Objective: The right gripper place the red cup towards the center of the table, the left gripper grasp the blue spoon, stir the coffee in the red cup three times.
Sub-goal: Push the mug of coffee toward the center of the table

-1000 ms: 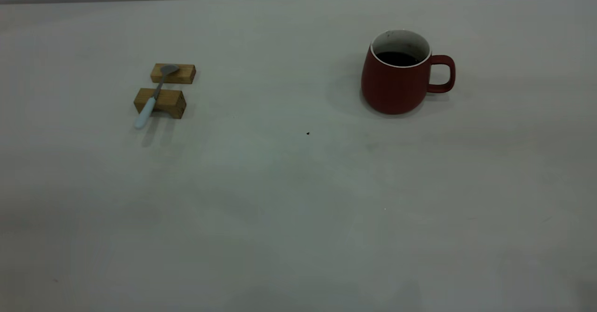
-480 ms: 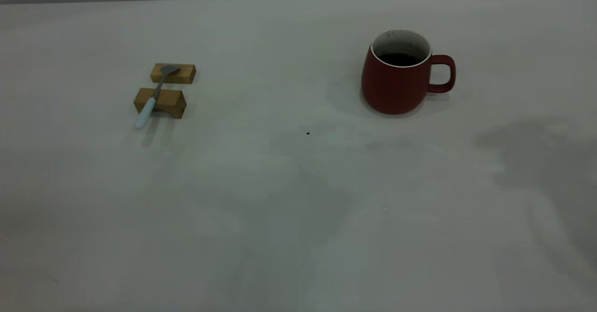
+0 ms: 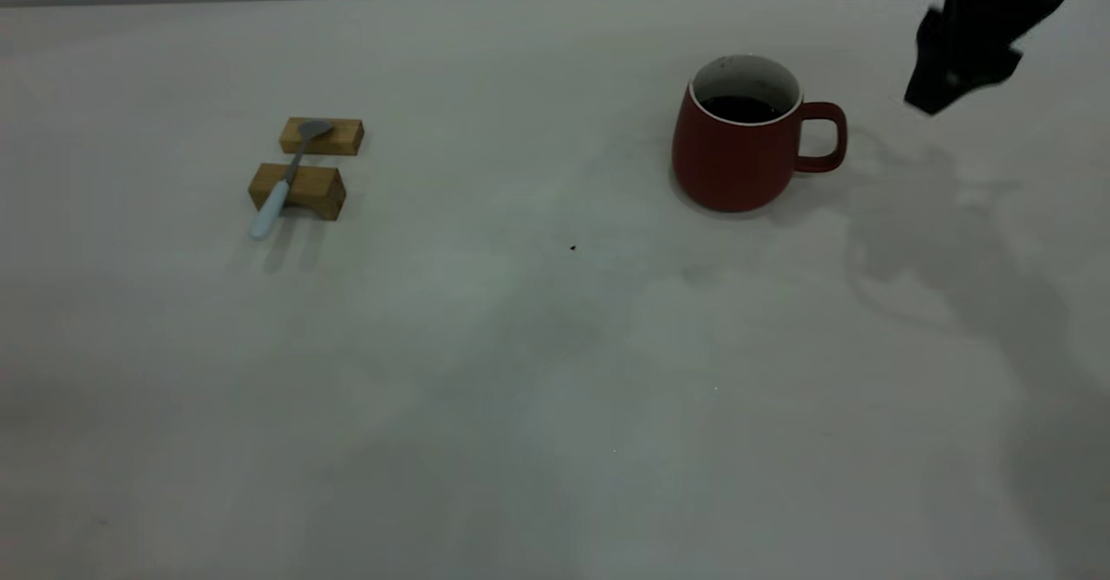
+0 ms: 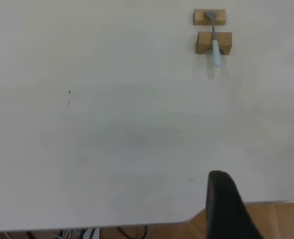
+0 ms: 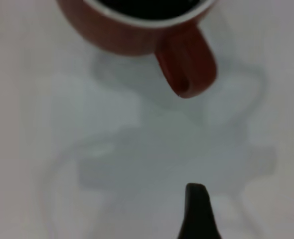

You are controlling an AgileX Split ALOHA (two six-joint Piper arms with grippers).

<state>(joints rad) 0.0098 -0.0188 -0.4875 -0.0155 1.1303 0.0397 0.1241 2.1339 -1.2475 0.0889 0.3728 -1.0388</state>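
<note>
The red cup (image 3: 733,159) stands upright on the table (image 3: 538,372) at the right, handle (image 3: 824,136) pointing right, with dark coffee (image 3: 739,109) inside. My right gripper (image 3: 950,77) hovers above and to the right of the handle, apart from it. In the right wrist view one dark finger (image 5: 197,214) shows short of the cup (image 5: 132,30), with nothing beside it. The blue spoon (image 3: 276,198) lies across two wooden blocks at the left. My left gripper (image 4: 264,209) is open over the table's near edge, far from the spoon (image 4: 215,47).
Two small wooden blocks (image 3: 322,136) (image 3: 302,190) carry the spoon, its bowl on the farther one. A tiny black speck (image 3: 572,248) marks the table's middle. The table edge (image 4: 137,226) and a wooden floor show under the left gripper.
The right gripper has come into the exterior view at the top right, and its shadow has slid towards the cup. Cup and spoon have not moved.
</note>
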